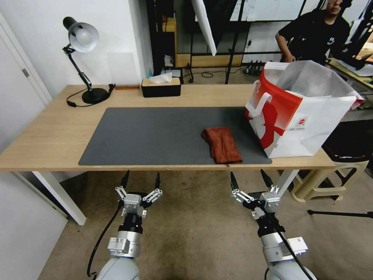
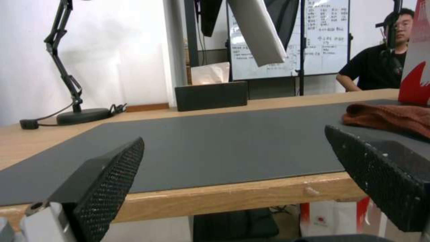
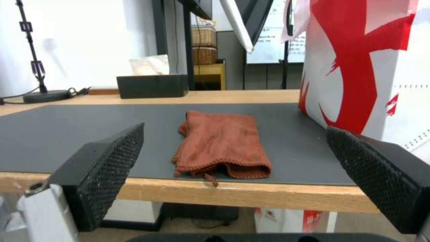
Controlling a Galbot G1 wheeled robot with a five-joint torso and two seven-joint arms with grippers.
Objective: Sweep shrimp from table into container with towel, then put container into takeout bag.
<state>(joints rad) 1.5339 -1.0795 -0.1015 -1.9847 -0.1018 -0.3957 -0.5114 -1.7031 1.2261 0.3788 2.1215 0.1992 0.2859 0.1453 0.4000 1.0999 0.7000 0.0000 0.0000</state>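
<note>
Towel (image 1: 222, 144): rust-brown knit, folded, at mat (image 1: 155, 132) front edge beside boxy paper takeout bag (image 1: 299, 112). Left gripper (image 1: 140, 181) and right gripper (image 1: 250, 179): fingers spread, in front of table (image 1: 46, 132) edge.

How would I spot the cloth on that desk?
Find the dark grey mat on the long wooden table. Near its front edge, beside the red-and-white takeout bag, lies the towel: a soft, folded rust-brown cloth.
</note>
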